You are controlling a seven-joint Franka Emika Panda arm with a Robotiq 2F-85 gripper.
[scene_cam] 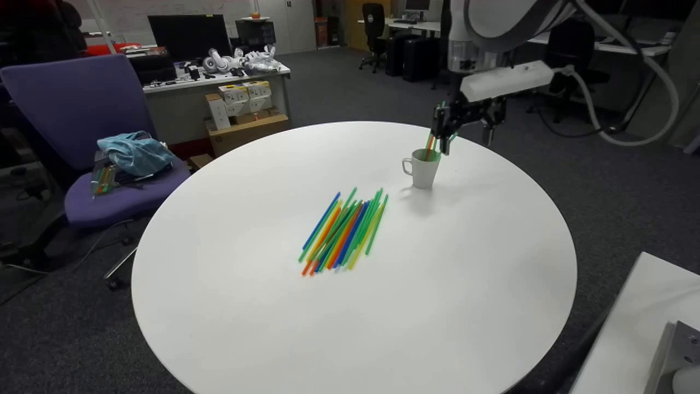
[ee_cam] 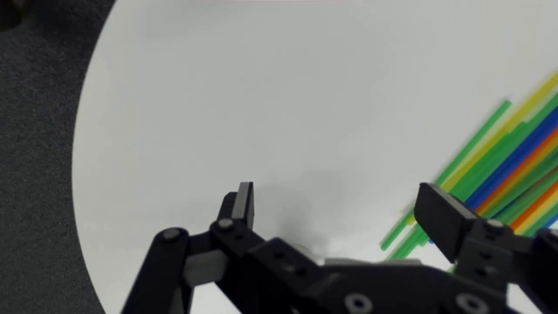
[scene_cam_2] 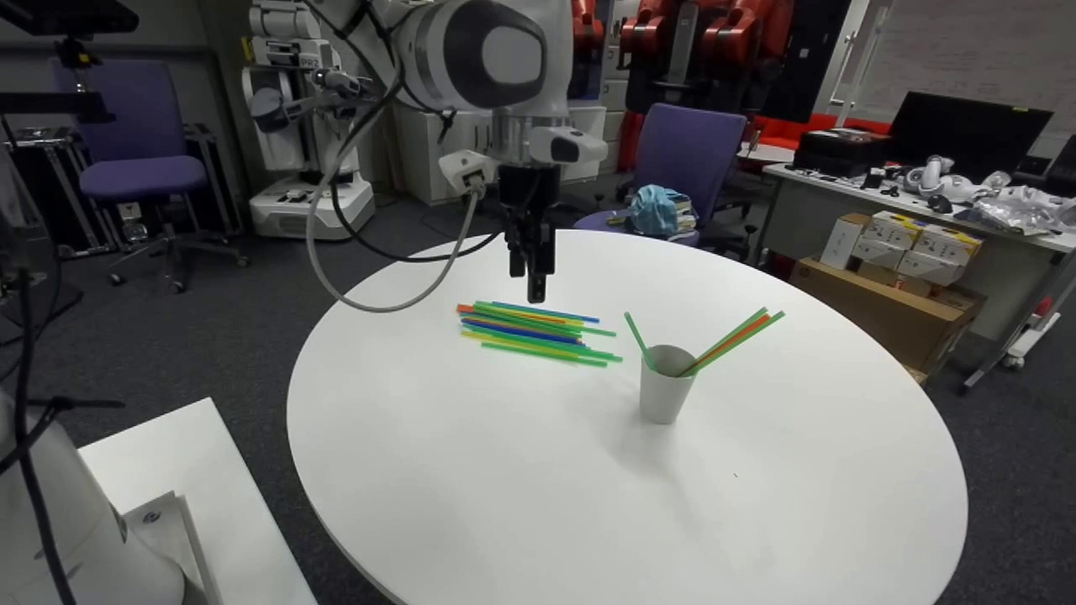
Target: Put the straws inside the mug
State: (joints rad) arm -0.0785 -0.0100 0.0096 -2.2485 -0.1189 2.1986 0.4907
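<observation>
1 white mug [scene_cam_2: 662, 402] stands upright on the round white table [scene_cam: 465, 284], and at least 4 straws [scene_cam_2: 728, 343] lean in it: 3 green and 1 orange. Near the mug lies 1 pile of straws [scene_cam: 345, 235] in green, yellow, orange and blue, overlapping too much for a count. The gripper [ee_cam: 335, 187] hovers above the table, its 2 fingers [ee_cam: 440, 218] wide apart, holding nothing.

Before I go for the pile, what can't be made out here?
Lower ends of the leaning straws: hidden by the white mug in both exterior views.
Their upper parts: partly behind the claw in an exterior view.
Straw pile: cut off by the right edge in the wrist view.
Exact pile count: overlap, all views.
</observation>
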